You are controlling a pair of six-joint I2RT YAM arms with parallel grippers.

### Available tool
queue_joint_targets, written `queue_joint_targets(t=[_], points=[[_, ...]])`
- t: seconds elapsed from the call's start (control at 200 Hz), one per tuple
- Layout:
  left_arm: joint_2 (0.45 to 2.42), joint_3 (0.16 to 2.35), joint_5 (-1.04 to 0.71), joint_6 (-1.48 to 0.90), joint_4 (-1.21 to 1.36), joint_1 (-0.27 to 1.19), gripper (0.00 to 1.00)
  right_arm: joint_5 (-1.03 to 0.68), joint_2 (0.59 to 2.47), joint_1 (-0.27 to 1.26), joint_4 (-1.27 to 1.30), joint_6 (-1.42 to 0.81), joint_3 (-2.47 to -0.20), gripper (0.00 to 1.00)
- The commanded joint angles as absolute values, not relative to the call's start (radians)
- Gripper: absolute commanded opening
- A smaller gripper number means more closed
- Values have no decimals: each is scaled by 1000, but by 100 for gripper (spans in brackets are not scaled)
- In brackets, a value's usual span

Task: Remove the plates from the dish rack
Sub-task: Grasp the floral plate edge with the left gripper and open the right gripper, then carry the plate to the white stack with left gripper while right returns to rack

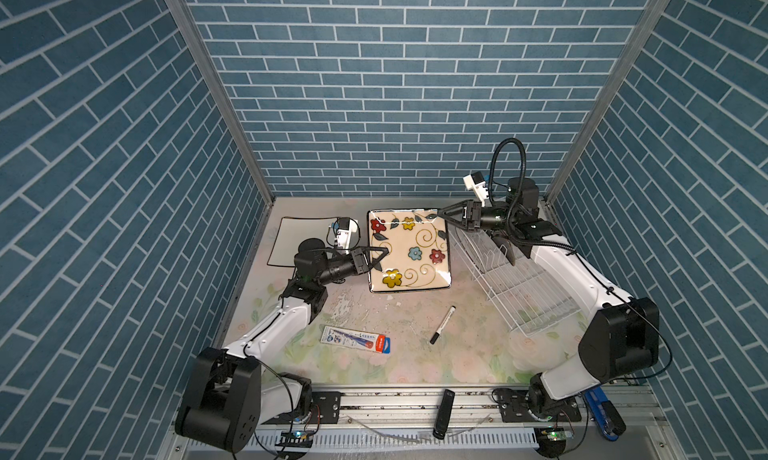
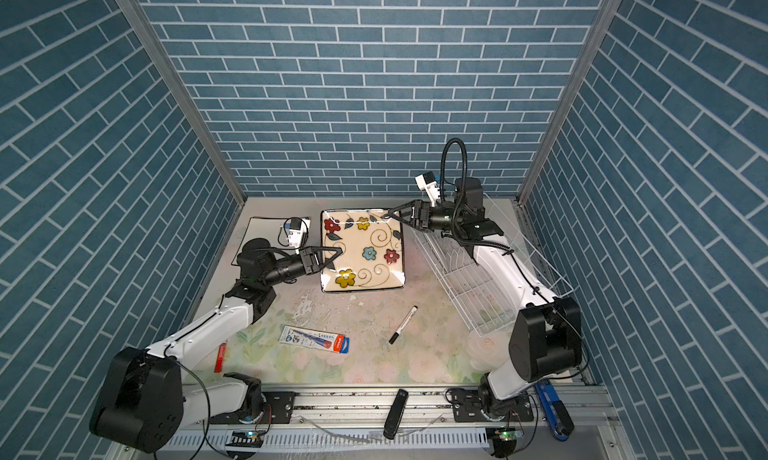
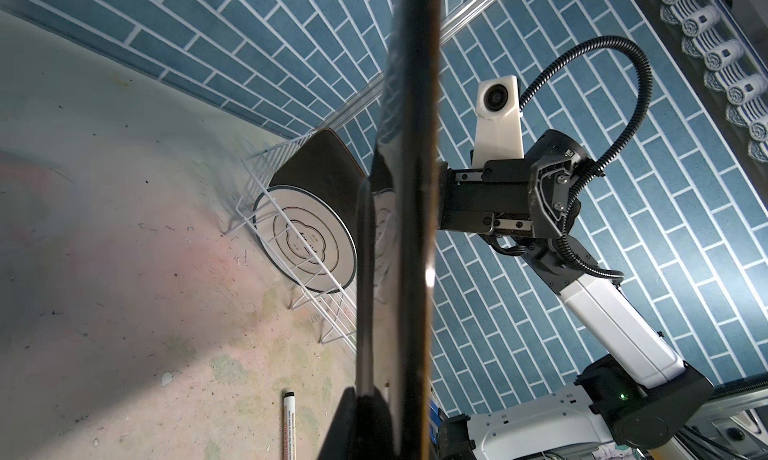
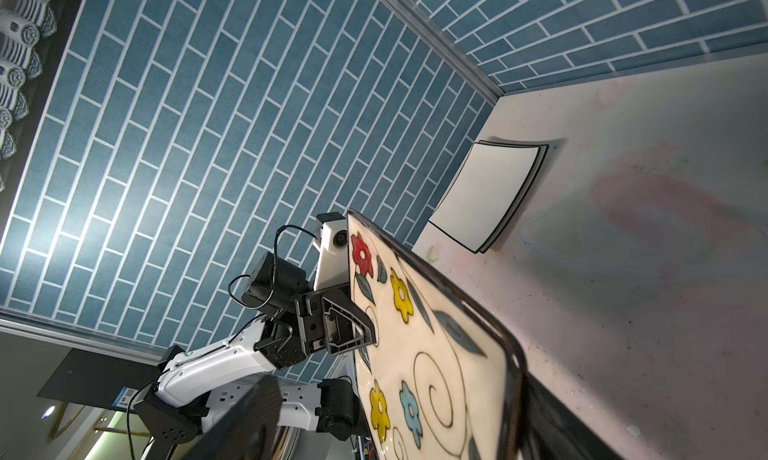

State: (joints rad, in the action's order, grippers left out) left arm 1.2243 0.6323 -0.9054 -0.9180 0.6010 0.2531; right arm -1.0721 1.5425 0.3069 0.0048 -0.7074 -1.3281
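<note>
1. Top views, both: left gripper (image 1: 383,259) clamps the floral plate (image 1: 409,252) by its edge away from the dish rack (image 1: 528,295).
2. It hangs face-up beside the rack, off the table.
3. Its rack-side far corner sits between the spread jaws of the right gripper (image 1: 444,215), so the left arm likely carries alone.
4. Left wrist view alone shows the round white plate (image 3: 303,237) and black plate (image 3: 320,166) racked.

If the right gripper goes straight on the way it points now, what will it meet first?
Most likely the floral plate: the right gripper points at that plate's corner, with its jaws open. The gap between them is unclear.
</note>
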Motion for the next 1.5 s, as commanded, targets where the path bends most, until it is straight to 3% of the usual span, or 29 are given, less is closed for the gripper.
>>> queue_joint_targets(t=[0.0,0.36,0.56,1.02,1.496], points=[[1178,638,-852,-956,710,220,0,-1055,1494,290,6,-684,-1306,91],[1170,586,-800,-1049,835,152,0,-1006,1470,254,-17,-675,-1292,93],[1120,528,-657,-1055,826,91,0,-961,1426,250,-42,-662,-1273,93],[1149,450,-301,-1158,848,-25,0,-571,1156,250,-213,-615,-1093,93],[1231,340,-13,-1224,1026,-59,0,-533,1063,251,-185,-688,-989,93]])
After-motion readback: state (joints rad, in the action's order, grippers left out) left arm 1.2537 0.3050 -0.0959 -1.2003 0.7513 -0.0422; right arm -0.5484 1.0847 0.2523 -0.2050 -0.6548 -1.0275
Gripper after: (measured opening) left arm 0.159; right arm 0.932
